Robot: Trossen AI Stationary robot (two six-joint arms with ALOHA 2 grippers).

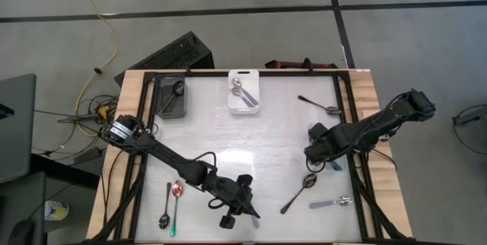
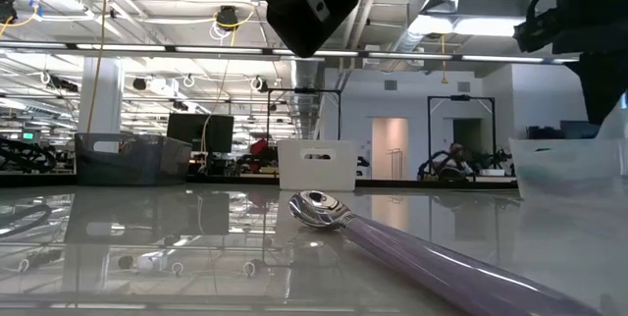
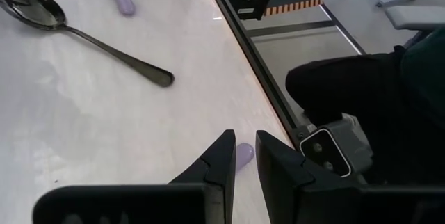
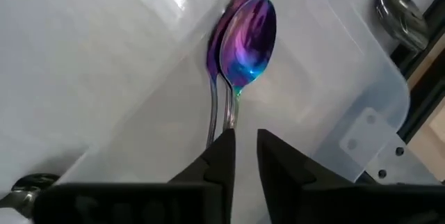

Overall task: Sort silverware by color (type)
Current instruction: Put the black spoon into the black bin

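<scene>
**A:** Nearest the front edge, a slim spoon with a silver bowl and lavender handle (image 2: 324,210) lies flat on the glossy white desk (image 1: 228,146). The left tool (image 3: 243,140) hovers right over its handle tip, slightly spread and pinching nothing.

**B:** How does it handle, do you reckon?

**A:** Light, stiff and slick, I'd say, and lying that flat it's awkward to lift. The narrow handle is the place to pinch, crosswise, not the rounded bowl.

**B:** A little farther in?

**A:** A dark black metal spoon (image 3: 83,36) lies loose on the desk, well apart from that tool. Over on the right side, the right tool (image 4: 243,137) sits above a clear plastic bin (image 4: 348,92). Two iridescent rainbow spoons with purple-pink bowls (image 4: 250,33) lie side by side in it, handles running up to the tool. Pinching or let go? It's opening.

**B:** And the far edge?

**A:** There's a white rectangular bin (image 1: 245,108) with silver spoons and a dark rectangular bin (image 1: 161,108) with a black one. I can't read a brand, label or any writing anywhere.
</scene>
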